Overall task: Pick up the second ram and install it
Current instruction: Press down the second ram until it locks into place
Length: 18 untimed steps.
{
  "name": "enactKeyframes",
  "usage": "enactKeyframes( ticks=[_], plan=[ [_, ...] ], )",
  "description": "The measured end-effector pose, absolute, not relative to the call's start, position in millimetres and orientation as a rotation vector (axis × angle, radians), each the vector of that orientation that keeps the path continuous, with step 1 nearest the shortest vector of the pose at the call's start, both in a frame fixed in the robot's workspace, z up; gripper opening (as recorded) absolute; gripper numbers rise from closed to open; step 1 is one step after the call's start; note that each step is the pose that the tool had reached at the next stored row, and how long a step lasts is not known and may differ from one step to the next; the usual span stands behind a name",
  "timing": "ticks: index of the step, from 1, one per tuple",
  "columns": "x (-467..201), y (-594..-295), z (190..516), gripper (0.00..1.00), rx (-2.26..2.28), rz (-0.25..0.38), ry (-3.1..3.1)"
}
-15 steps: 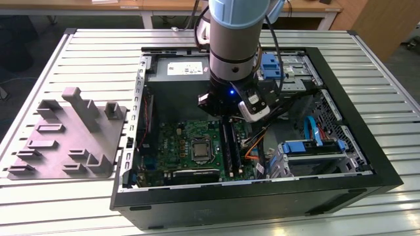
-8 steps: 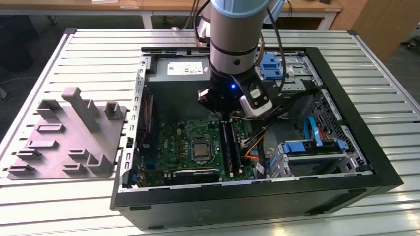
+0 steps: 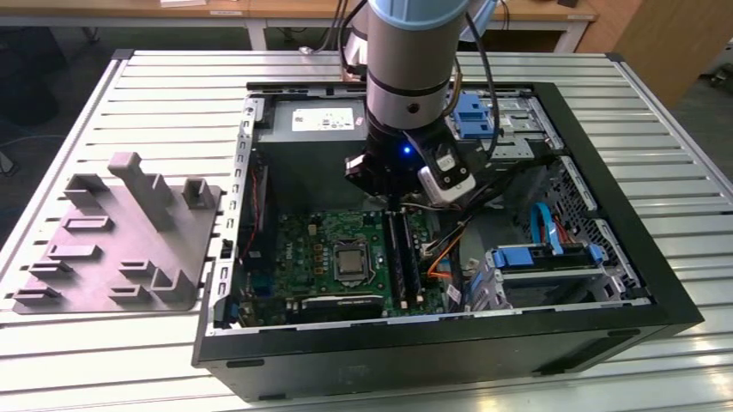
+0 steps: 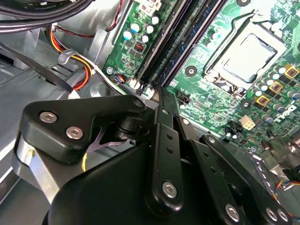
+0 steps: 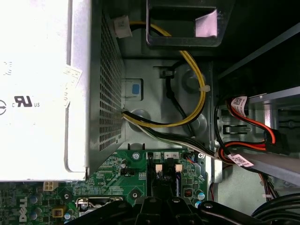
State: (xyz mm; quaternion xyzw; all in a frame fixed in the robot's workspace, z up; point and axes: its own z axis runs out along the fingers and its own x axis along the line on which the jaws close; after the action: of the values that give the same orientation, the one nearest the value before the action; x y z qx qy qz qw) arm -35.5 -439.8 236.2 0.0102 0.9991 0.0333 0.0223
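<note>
Black linkage arms and bolted finger links of the robot's gripper [image 4: 161, 101] loomed closest to the lens in the second wrist view, angled down over the green motherboard [image 4: 262, 84] of an open black desktop computer case [image 3: 641, 318]. The gripper was clamped fully shut on nothing.

Seen from the exterior view, the grey-and-silver robot arm [image 3: 410, 69] reached straight down into the case, its gripper [image 3: 396, 202] poised at the far end of the long black memory slots [image 3: 399, 257], which ran along the motherboard beside the square silver processor socket [image 3: 347, 260]. Dark blue-black memory sticks [image 4: 180, 44] appeared to lie along those slots in the second wrist view. Which of them was the second ram, and whether it was fully seated, could not be made out.

Outside the case, a grey moulded parts fixture [image 3: 120, 236] sat near the slatted metal table's [image 3: 149, 103] edge on the exterior view's left. A silver power supply box [image 5: 37, 89] and a yellow cable [image 5: 197, 101] showed in the first wrist view.

Judged from this position, the risk lay in alignment: a stick pressed down slightly off its slot or tilted could jam, leave one end unlatched, or strain the board. Loose orange and red cabling [image 4: 79, 65] nearby could also snag the gripper.
</note>
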Motion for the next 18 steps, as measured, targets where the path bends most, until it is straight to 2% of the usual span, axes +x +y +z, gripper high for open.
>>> enactKeyframes(
  ticks=[18],
  plan=[
    [-35.3, -450.6, 236.3, 0.1, 0.032, 0.103, 3.095]
  ],
)
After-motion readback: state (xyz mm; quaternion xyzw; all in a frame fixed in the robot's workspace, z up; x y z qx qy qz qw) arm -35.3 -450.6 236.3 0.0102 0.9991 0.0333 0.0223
